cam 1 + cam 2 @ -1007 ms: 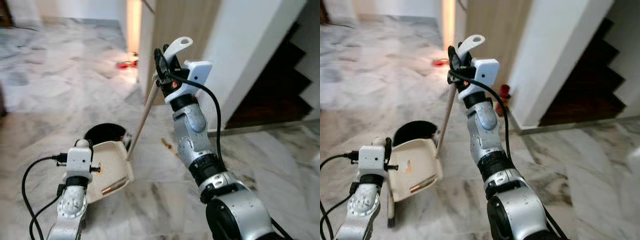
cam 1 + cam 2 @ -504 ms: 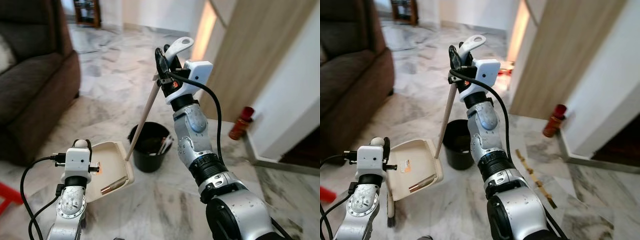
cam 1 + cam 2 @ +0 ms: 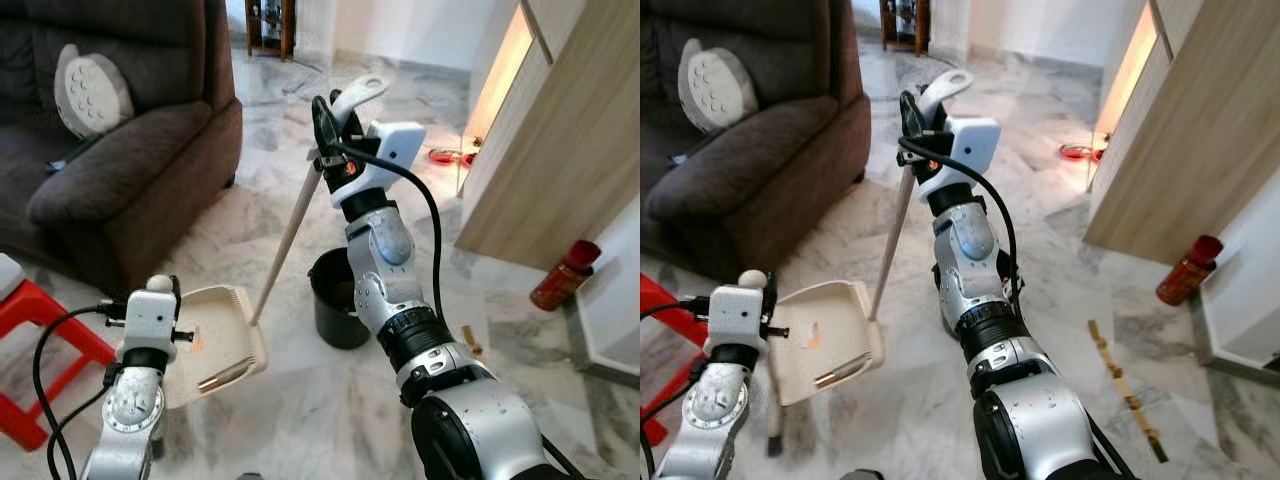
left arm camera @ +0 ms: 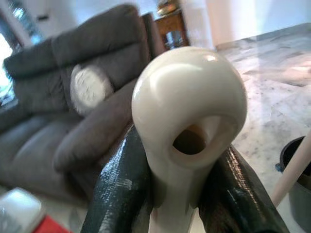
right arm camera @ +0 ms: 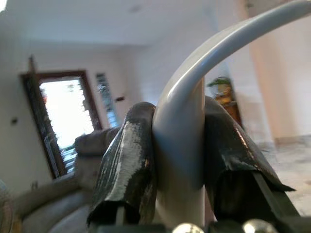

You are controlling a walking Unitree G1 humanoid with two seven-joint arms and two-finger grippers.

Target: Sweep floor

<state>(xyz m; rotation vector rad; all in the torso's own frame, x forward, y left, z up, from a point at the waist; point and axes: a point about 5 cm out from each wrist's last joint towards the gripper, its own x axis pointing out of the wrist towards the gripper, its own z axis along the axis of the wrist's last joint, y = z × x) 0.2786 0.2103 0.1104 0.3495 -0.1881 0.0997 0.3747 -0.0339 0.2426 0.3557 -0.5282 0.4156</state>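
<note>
Cream plastic up front: the dustpan [image 3: 215, 335] sits low in the lower left of the frame, its tray tilted up, carried by the right gripper, while the left gripper's black fingers [image 4: 121, 187] are clamped either side of the broom's rounded handle knob. Centre frame, the right gripper [image 3: 325, 135] is raised high, fingers squeezed tight on the dustpan's long handle just under its looped hanging end, and the pale stick slants down to the left, its lower end joined to the dustpan's rim. A black bucket [image 3: 335, 300] stands on the marble floor [image 3: 300, 400] just behind the right forearm, with a dark sofa [image 3: 130, 170] in the upper left and a red stool [image 3: 35, 345] at the left edge.

Both tools look light and rigid, hard smooth plastic that could twist in a pinch. Held that near its top, the broom will likely swing; a lower hold would steady the sweep.
</note>
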